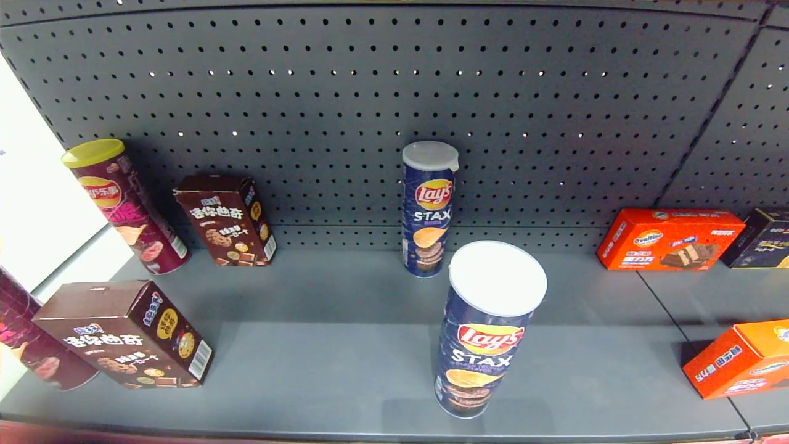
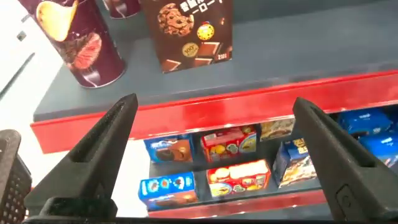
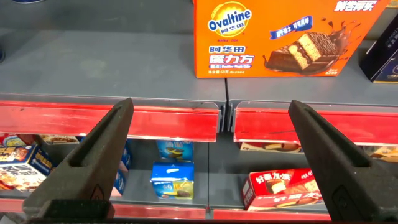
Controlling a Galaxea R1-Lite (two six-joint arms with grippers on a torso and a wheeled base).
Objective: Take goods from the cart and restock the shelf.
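Two blue chip cans stand on the grey shelf [image 1: 320, 357], one at the back [image 1: 428, 209] and one near the front edge [image 1: 487, 333]. In front of the shelf's left part, my left gripper [image 2: 216, 102] is open with nothing between its fingers, level with the red shelf edge [image 2: 249, 102]. Beyond it stand a brown cookie box [image 2: 189, 31] and a maroon can [image 2: 81, 43]. My right gripper [image 3: 212, 104] is also open and holds nothing, just outside the red edge strip [image 3: 168, 118], with an orange chocolate box [image 3: 280, 37] beyond it.
On the shelf's left are two brown cookie boxes [image 1: 228, 219] [image 1: 126, 333] and two maroon cans [image 1: 123, 203] [image 1: 31, 351]. To the right lie orange boxes [image 1: 669, 237] [image 1: 739, 357] and a dark box [image 1: 764, 246]. A lower shelf holds small packs [image 2: 230, 162] [image 3: 174, 177].
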